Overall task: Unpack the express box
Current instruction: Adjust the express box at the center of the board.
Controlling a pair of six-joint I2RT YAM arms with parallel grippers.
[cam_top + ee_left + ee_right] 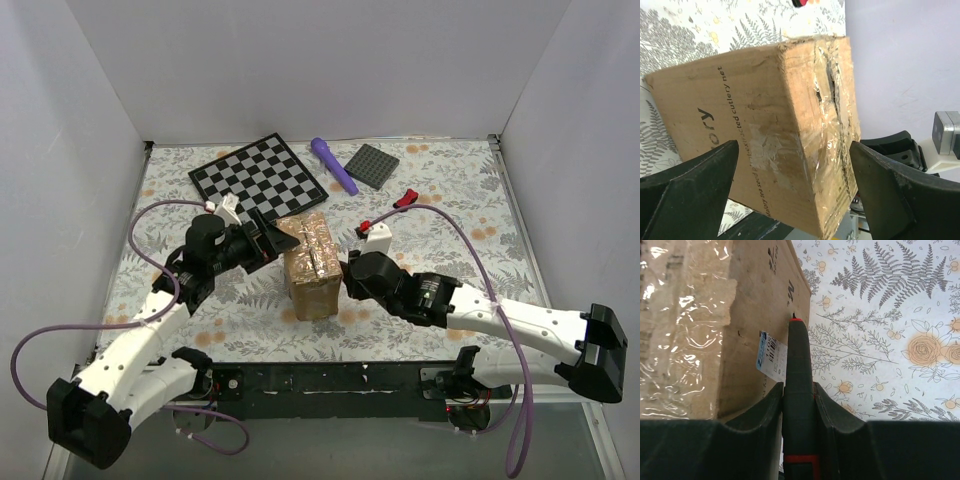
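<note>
Express box (312, 264), a small brown corrugated cardboard carton with wrinkled shiny tan tape over its top seam, stands mid-table on the floral printed tablecloth (450, 200), between my two arms.

Right gripper (799, 387): fingers pinched on a slim black red-tipped tool (799, 365), probably a cutter. Its point sits at the box's side wall, just beside a small white-and-blue printed label (771, 356), not on the taped seam.

Left gripper (792, 150): jaws spread wide, one over the box's taped top, the other beside its left wall; from the wrist view I see no contact.

Risks, as I judge them:
- Nothing braces the box. Any push from the tool could slide or tip it toward the left arm.
- Point is low on the wall. Driving in here would pierce cardboard, perhaps contents, without freeing a flap.
- The tool is held only by a narrow pinch, so a side load could twist it.

Further back: black-and-white chequered board (258, 177), purple cylindrical stick (333, 165), dark grey studded square plate (375, 165). A shoved box would meet the board first.
</note>
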